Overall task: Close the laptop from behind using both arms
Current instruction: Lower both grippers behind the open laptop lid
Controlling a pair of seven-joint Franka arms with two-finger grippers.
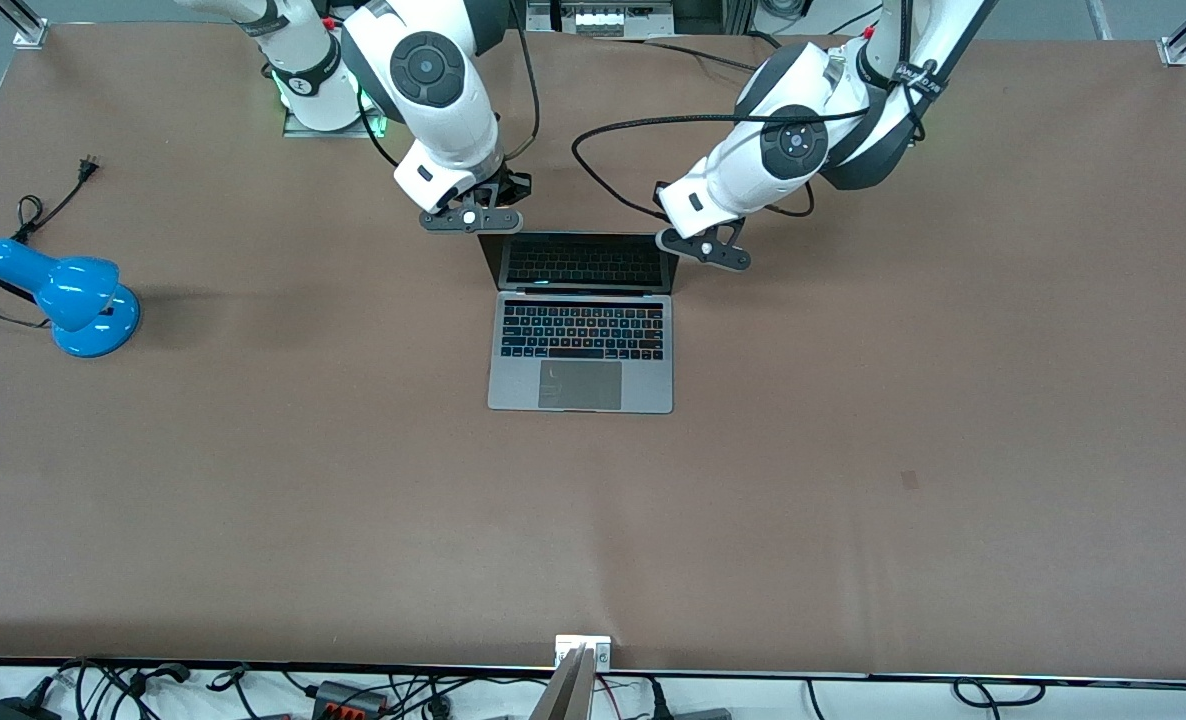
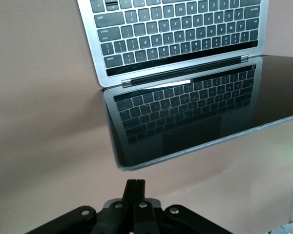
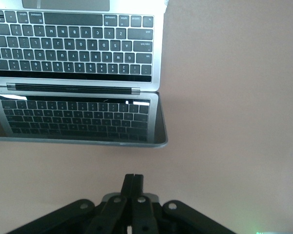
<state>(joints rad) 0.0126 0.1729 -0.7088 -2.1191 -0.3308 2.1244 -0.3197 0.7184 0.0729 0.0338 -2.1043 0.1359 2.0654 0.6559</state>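
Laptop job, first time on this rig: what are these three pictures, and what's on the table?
The wide picture looks down from across the table at two white robot arms. The other two come from cameras on each arm's wrist. An open laptop lies mid-table, screen dark and mirroring the keys. The right claw is at the lid's top corner toward its own end; the left claw is at the other corner. Both claws are shut and hold nothing. A blue lamp, unplugged, sits toward the right arm's end.

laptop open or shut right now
Open. The laptop has its lid up, with the keyboard and trackpad uncovered and the keys mirrored in the dark screen. Neither closed gripper, left or right, visibly touches the lid.
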